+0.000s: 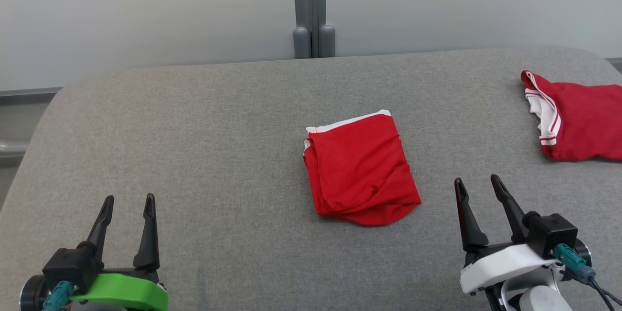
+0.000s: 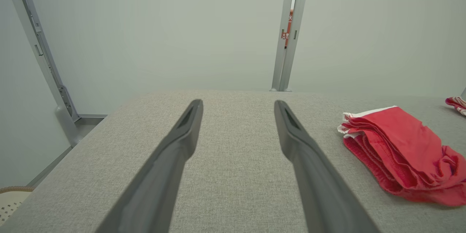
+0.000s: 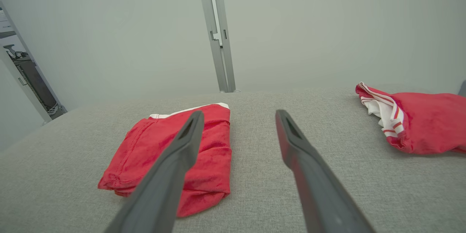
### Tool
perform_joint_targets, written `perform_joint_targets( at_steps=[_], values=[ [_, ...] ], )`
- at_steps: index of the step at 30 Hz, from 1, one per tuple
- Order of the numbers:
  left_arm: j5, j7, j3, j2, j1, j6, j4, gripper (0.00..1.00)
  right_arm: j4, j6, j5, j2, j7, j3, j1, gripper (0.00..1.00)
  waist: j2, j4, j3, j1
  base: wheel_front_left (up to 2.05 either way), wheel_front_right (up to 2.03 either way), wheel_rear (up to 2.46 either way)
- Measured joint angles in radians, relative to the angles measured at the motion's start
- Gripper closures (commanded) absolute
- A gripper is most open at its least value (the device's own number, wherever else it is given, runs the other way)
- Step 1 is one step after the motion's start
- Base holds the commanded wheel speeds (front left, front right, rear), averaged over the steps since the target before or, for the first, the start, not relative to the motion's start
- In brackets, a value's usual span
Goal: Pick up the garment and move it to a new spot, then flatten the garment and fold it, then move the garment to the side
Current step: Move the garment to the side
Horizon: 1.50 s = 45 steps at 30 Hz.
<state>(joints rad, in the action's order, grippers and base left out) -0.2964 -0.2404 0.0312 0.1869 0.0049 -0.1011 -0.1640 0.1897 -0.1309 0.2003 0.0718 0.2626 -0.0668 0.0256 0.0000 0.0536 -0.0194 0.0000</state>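
Grey fabric covers the counter (image 1: 194,121) in front of you, with a pale wall (image 1: 146,9) behind it and a grey post (image 1: 313,9) standing at its far edge. Your garment (image 1: 359,167), red with a white band along its far edge, lies folded into a compact rectangle near the middle of the counter, its near corner bulging and a little creased. Take the garment as your reference. The post stands beyond it and slightly to its left. Your left tool (image 1: 129,199) sits well apart to its left and nearer to you, fingers spread wide over bare counter with nothing between them. Your right tool (image 1: 476,180) sits near the garment's right side, also nearer to you, fingers likewise parted wide and empty; from the head view you can see grey counter between it and the cloth. Well apart to the garment's right and farther back, a second red piece (image 1: 578,121) with white, red-striped trim lies loosely bunched by the counter's edge.
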Motion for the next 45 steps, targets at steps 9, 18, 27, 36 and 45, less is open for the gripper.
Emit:
perform_joint_targets(
  at_steps=[9,18,27,36,45],
  values=[
    [-0.002,-0.004,0.004,0.004,0.000,0.006,-0.004,0.00,0.005,0.000,0.000,0.000,0.000,-0.005,0.001,0.00,0.0000,0.007,-0.002,0.0000,0.00,0.00,0.00],
    [-0.005,-0.007,0.006,0.008,0.000,0.015,-0.005,0.00,0.016,0.000,-0.020,0.034,-0.021,-0.050,0.113,0.00,0.0000,0.008,0.009,0.0000,0.00,0.00,0.00],
    [-0.010,-0.011,0.017,0.007,-0.047,0.015,-0.012,0.00,0.160,0.000,-0.036,0.066,-0.112,-0.126,0.401,0.00,0.0000,0.027,0.064,0.0000,0.00,0.00,0.00],
    [-0.012,-0.017,0.021,0.000,-0.108,0.009,-0.030,0.00,0.406,0.000,-0.021,0.074,-0.121,-0.167,0.558,0.00,0.0000,0.066,0.130,0.0000,0.00,0.00,0.00],
    [-0.011,-0.021,0.038,-0.020,-0.159,-0.003,-0.049,0.00,0.673,0.000,-0.007,0.075,-0.092,-0.160,0.609,0.00,0.0000,0.113,0.192,0.0000,0.00,0.00,0.00]
  ],
)
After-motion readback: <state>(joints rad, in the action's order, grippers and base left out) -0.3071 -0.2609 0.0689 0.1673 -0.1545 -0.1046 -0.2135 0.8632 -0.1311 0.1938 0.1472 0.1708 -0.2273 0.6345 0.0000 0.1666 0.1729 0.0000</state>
